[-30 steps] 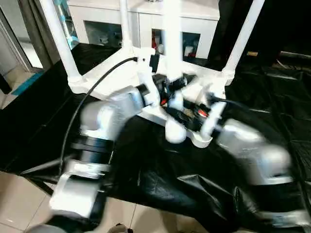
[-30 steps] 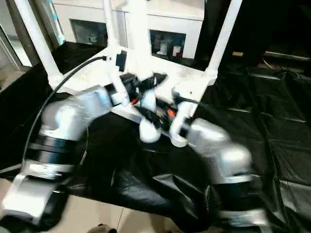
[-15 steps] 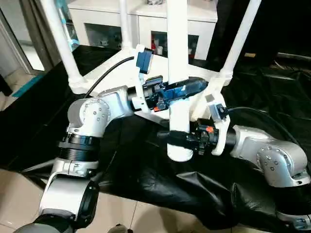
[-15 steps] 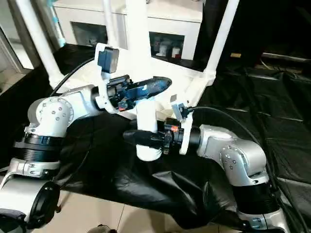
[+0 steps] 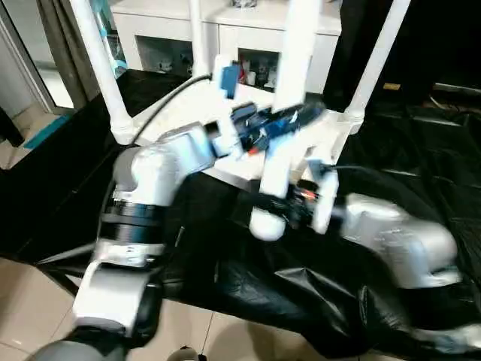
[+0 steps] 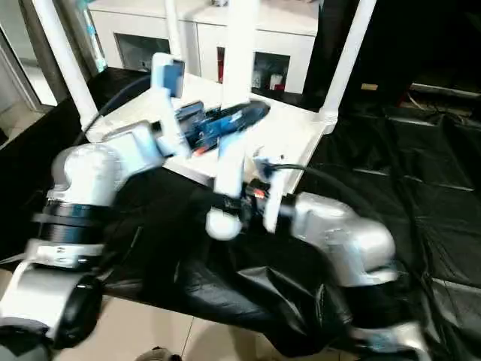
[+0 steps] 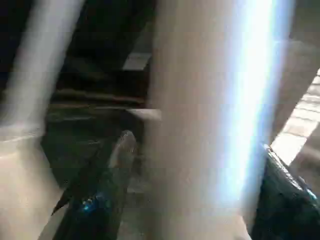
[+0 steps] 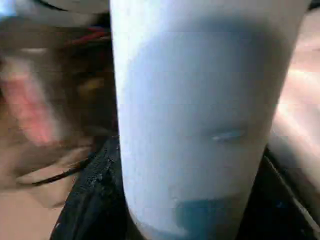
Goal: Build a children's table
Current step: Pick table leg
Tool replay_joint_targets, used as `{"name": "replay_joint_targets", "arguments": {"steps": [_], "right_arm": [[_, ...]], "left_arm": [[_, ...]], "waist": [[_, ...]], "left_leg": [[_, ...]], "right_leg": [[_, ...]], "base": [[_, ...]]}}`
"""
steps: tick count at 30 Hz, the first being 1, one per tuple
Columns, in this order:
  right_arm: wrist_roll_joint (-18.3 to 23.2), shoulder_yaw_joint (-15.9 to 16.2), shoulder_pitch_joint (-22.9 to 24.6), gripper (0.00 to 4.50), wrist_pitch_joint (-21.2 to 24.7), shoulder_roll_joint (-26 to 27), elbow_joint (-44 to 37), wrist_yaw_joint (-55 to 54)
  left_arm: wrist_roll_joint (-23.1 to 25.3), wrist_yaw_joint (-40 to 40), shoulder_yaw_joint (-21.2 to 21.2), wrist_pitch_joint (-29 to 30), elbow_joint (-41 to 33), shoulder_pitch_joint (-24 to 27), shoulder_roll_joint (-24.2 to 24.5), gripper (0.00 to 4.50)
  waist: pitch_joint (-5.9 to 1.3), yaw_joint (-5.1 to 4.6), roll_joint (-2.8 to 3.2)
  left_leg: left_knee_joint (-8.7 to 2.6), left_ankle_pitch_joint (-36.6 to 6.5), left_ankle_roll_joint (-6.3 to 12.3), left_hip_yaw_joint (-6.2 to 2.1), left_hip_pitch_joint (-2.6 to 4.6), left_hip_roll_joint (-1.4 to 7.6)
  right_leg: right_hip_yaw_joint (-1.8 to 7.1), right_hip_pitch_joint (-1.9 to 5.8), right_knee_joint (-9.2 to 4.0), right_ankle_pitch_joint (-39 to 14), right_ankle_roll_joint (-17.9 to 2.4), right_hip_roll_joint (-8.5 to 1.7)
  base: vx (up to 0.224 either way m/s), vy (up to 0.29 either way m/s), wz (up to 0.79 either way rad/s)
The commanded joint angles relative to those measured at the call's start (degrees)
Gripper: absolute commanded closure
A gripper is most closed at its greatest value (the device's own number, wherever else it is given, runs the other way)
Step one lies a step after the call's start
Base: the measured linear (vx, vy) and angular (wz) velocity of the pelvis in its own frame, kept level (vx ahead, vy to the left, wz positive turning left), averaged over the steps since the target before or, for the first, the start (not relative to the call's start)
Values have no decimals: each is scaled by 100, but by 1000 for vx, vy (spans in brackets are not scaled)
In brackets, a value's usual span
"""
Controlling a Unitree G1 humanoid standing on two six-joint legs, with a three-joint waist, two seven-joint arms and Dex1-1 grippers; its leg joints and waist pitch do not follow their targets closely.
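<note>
From the left eye view, I saw the children's table (image 5: 225, 154) lying upside down at the centre of the frame on a surface (image 5: 421, 150) draped in black sheeting, its underside facing up. Three white legs rose from its corner sockets toward the top edge. A fourth leg (image 5: 282, 128) stood loose in front of them, leaning slightly, with its rounded lower end in mid-frame. My left gripper (image 5: 289, 120) reached in from the left across that leg, about halfway up the visible part. My right gripper (image 5: 282, 207) came in from the right near the leg's lower end. A white cabinet (image 5: 161, 34) with glass doors stood along the top of the frame.

In the right eye view the same scene appeared: the loose leg (image 6: 233, 120) was centred, the left gripper (image 6: 233, 120) crossed it higher up and the right gripper (image 6: 233, 203) sat beside its rounded end.

In the left wrist view the leg (image 7: 210, 120) ran between the two dark fingers (image 7: 100, 195), which stood apart on either side of it; I could not tell whether they pressed against it.

In the right wrist view the leg (image 8: 200, 115) sat between the black fingers (image 8: 90, 200), which lay close against its sides and appeared to clasp it.
</note>
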Motion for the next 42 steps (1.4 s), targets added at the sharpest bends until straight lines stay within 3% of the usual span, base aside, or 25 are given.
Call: {"name": "replay_joint_targets", "arguments": {"steps": [1,2,4,10,12,17,18,20,22,23,25,28,30,33,35,38,42], "right_arm": [[-217,92,-137,248,-242,62,16,-272],[-280,114,-158,248,-295,125,59,-383],[-411,161,-205,248,-362,252,118,-548],[-702,207,-347,249,-579,457,284,-831],[-751,193,-375,249,-635,517,325,-891],[-820,247,-438,249,-742,599,304,-849],[-560,174,-388,193,-652,608,151,-565],[-180,-11,-352,179,-320,480,9,-259],[-29,-24,-332,174,-171,321,-69,6],[28,-10,-320,145,-78,200,-118,162],[222,-19,-292,133,158,-88,-253,550],[425,-36,-273,133,333,-314,-370,917],[675,-44,-229,133,554,-624,-532,1379],[797,-25,-170,133,665,-788,-638,1612],[909,-7,-101,167,854,-899,-726,1722],[937,15,-69,186,930,-911,-741,1728],[984,43,-46,213,997,-909,-772,1728]], "left_arm": [[337,700,50,-133,138,-103,-90,158],[451,996,78,-189,183,-108,-160,169],[690,1443,16,-351,249,-96,-282,176],[1153,2247,-99,-497,316,-24,-494,232],[1236,2362,-103,-548,312,-10,-546,260],[1188,2349,-79,-747,269,9,-657,265],[1138,2201,-61,-800,253,-7,-663,266],[1009,1655,-143,-817,199,-34,-540,266],[920,1255,-241,-774,129,-35,-427,266],[913,1004,-362,-705,68,-32,-326,266],[752,209,-663,-432,-183,4,-41,266],[500,-399,-788,-219,-382,29,149,266],[45,-1037,-651,14,-488,-21,266,266],[-198,-1507,-635,107,-570,-39,385,266],[-458,-1917,-627,223,-707,-50,461,266],[-644,-1937,-499,334,-705,-81,377,266],[-839,-1892,-337,454,-667,-109,297,266]], "waist": [[-449,-10,-55],[-456,4,-32],[-463,-1,-64],[-467,-31,-51],[-461,-39,-54],[-453,-46,-57],[-450,-43,-59],[-449,-33,-65],[-443,-17,-63],[-441,-26,-79],[-451,-24,-80],[-452,-4,-70],[-447,-6,-61],[-445,1,-67],[-444,7,-73],[-434,1,-75],[-427,1,-80]], "left_leg": [[-404,-887,-115,-97,92,212],[-397,-842,-84,-100,96,215],[-397,-747,5,-98,77,210],[-381,-627,106,-91,73,213],[-381,-648,135,-89,65,208],[-384,-722,147,-84,78,206],[-388,-748,150,-84,84,210],[-389,-784,179,-82,90,209],[-395,-765,241,-86,82,216],[-397,-746,248,-88,79,211],[-389,-662,241,-85,79,223],[-379,-624,260,-77,90,219],[-373,-636,271,-65,86,213],[-373,-664,279,-66,87,220],[-375,-673,276,-67,93,218],[-377,-780,197,-66,95,223],[-380,-836,134,-69,96,211]], "right_leg": [[300,347,-416,-1399,-888,-419],[302,343,-409,-1342,-893,-422],[306,351,-394,-1167,-889,-406],[308,349,-371,-932,-999,-403],[307,353,-382,-946,-1016,-410],[307,344,-403,-1117,-973,-408],[307,340,-410,-1150,-966,-409],[308,342,-417,-1202,-954,-410],[311,346,-412,-1231,-907,-409],[307,346,-411,-1219,-905,-403],[312,345,-383,-1087,-974,-414],[312,357,-360,-1053,-1073,-424],[314,356,-361,-1075,-1111,-415],[312,349,-363,-1078,-1155,-419],[313,353,-368,-1163,-1158,-422],[308,342,-391,-1384,-1139,-427],[302,340,-439,-1697,-955,-420]], "base": [[0,0,0],[0,0,0],[0,0,0],[0,0,0],[0,0,0],[0,0,0],[0,0,0],[0,0,0],[0,0,0],[0,0,0],[0,0,0],[0,0,0],[0,0,0],[0,0,0],[0,0,0],[0,0,0],[0,0,0]]}}
